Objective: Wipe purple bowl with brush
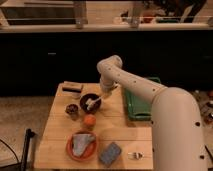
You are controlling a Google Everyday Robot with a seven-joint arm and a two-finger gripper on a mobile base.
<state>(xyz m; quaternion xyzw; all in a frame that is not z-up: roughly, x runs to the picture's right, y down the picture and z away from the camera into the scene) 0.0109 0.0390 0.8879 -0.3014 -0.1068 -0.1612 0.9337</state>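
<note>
The hand grips the brush — its head inside the purple bowl, left of centre on the table.

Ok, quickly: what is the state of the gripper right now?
Gripper: closed on the slim cream-white brush, just above the right rim of the round dark purple bowl, brush head down inside it.

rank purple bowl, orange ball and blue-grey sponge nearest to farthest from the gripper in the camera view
The gripper is at the bowl's right rim.
1. purple bowl, just beside and below it
2. orange ball, in front of the bowl, mid-table
3. blue-grey sponge, near the table's front edge
</note>
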